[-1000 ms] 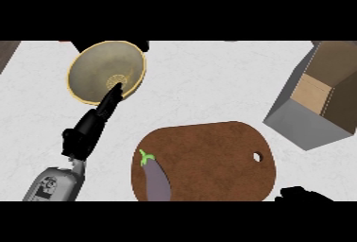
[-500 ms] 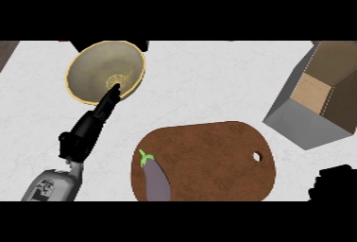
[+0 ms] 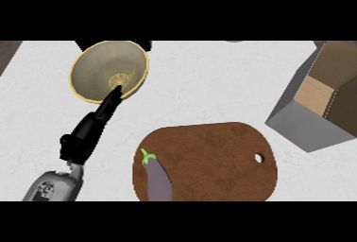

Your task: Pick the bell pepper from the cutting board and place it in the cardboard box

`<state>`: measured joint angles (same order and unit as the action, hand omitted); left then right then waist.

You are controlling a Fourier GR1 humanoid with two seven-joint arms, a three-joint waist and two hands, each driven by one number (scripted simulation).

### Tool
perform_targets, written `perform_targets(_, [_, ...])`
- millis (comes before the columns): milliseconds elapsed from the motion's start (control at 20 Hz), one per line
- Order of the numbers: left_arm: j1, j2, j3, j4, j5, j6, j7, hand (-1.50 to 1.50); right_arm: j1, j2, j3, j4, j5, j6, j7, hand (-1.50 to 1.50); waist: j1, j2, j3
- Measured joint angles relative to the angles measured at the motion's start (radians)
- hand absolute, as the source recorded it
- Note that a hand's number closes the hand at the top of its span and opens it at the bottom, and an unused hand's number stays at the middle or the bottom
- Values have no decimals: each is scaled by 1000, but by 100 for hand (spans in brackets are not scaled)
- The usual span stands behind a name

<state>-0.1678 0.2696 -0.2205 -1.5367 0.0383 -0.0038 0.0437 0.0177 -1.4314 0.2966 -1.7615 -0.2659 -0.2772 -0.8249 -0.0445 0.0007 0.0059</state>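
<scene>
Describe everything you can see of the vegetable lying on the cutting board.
The vegetable is long, smooth, dull purple with a green stem: it looks like an eggplant, not a bell pepper. It lies flat on the left part of the brown cutting board, stem away from the robot, its near end cut by the view's lower edge. Only the board touches it; the left robot hand is apart.

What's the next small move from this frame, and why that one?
Probably draw the left hand back from the yellow bowl toward the purple, green-stemmed vegetable at the left edge of the cutting board. That hand is open and holds nothing, no other hand shows, the vegetable is the only thing on the board, and the cardboard box stands open at right.
</scene>
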Motion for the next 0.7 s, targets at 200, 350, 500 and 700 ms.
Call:
perform_targets(200, [-13,-15,-15,-5,-8,-1,11,0,-23,-53,-119,198,-156,214,-128,150,21,2,-2])
perform_targets(350, [-43,-26,-20,-1,-9,-10,28,0,-63,-52,-166,362,-189,337,-180,150,45,5,-3])
perform_targets(500, [-54,-33,-17,20,-15,-26,18,0,-136,-24,-179,465,-150,397,-174,150,61,7,-4])
perform_targets(700, [-66,-53,-22,20,-28,-30,31,0,-251,49,-164,575,-49,427,-172,150,74,8,-5])
